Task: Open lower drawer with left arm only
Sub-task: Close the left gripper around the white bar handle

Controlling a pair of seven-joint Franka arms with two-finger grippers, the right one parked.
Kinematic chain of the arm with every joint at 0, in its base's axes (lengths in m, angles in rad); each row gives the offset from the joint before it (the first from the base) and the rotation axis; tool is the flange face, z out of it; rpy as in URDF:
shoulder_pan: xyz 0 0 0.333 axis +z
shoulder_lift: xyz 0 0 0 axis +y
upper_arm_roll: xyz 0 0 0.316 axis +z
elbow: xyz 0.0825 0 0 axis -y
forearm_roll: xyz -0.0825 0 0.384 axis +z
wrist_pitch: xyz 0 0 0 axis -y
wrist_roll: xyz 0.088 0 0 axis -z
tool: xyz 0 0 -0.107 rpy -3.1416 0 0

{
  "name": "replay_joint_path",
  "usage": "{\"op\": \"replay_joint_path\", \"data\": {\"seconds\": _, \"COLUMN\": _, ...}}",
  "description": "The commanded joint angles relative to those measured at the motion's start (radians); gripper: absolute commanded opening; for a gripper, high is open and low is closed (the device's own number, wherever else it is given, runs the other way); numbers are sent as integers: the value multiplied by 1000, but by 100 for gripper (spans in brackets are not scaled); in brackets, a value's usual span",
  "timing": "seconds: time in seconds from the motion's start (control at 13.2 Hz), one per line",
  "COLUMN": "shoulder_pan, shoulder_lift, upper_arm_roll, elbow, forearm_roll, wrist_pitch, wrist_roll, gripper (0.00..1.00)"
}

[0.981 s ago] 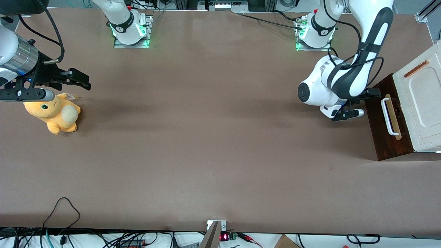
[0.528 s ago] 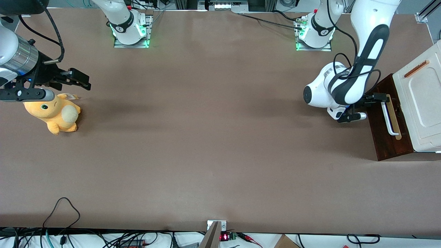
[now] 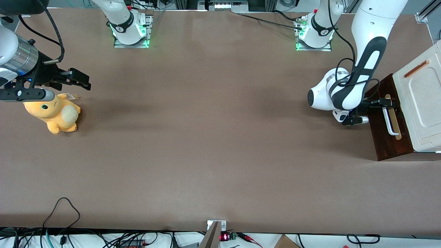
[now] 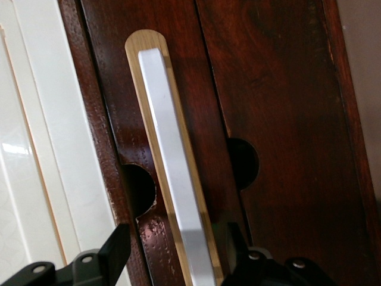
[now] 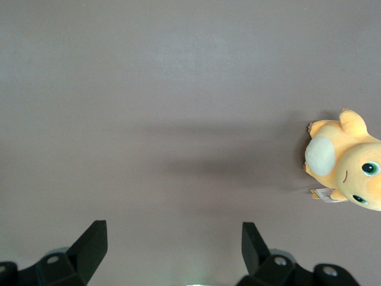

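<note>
The lower drawer point(image 3: 383, 137) has a dark brown front with a white bar handle point(image 3: 391, 122) on a pale wood strip. It stands shut under the cream-white cabinet top point(image 3: 422, 100), toward the working arm's end of the table. The left arm point(image 3: 348, 93) reaches down in front of it. Its black gripper point(image 3: 384, 102) is at the handle's end farther from the front camera. In the left wrist view the gripper point(image 4: 177, 253) is open. Its fingers point(image 4: 115, 251) straddle the white handle point(image 4: 174, 158), one on each side, without closing on it.
An orange plush toy point(image 3: 54, 113) lies toward the parked arm's end of the table; it also shows in the right wrist view point(image 5: 348, 164). A copper bar point(image 3: 416, 68) sits on the cabinet top. Cables point(image 3: 62, 213) lie along the table edge nearest the front camera.
The left arm has moved toward the drawer front. Its gripper went from beside the drawer to around the end of the white handle. The drawer has not moved.
</note>
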Motion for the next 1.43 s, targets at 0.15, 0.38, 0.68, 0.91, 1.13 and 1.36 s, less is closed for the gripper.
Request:
{"op": "replay_joint_path", "data": {"seconds": 0.15, "shoulder_pan": 1, "shoulder_lift": 29, "upper_arm_roll": 12, "elbow": 35, "forearm_roll": 29, "wrist_pitch": 4, "wrist_roll": -2, "gripper": 64}}
{"op": "replay_joint_path", "data": {"seconds": 0.38, "shoulder_pan": -1, "shoulder_lift": 46, "upper_arm_roll": 14, "elbow": 52, "forearm_roll": 29, "wrist_pitch": 11, "wrist_roll": -2, "gripper": 61}}
{"op": "replay_joint_path", "data": {"seconds": 0.68, "shoulder_pan": -13, "shoulder_lift": 60, "upper_arm_roll": 46, "elbow": 48, "forearm_roll": 75, "wrist_pitch": 77, "wrist_roll": -88, "gripper": 64}}
{"op": "replay_joint_path", "data": {"seconds": 0.91, "shoulder_pan": -11, "shoulder_lift": 59, "upper_arm_roll": 46, "elbow": 43, "forearm_roll": 75, "wrist_pitch": 73, "wrist_roll": -88, "gripper": 64}}
{"op": "replay_joint_path", "data": {"seconds": 1.13, "shoulder_pan": -11, "shoulder_lift": 57, "upper_arm_roll": 45, "elbow": 42, "forearm_roll": 74, "wrist_pitch": 68, "wrist_roll": -88, "gripper": 42}}
{"op": "replay_joint_path", "data": {"seconds": 1.36, "shoulder_pan": -14, "shoulder_lift": 48, "upper_arm_roll": 42, "elbow": 37, "forearm_roll": 72, "wrist_pitch": 40, "wrist_roll": -88, "gripper": 20}}
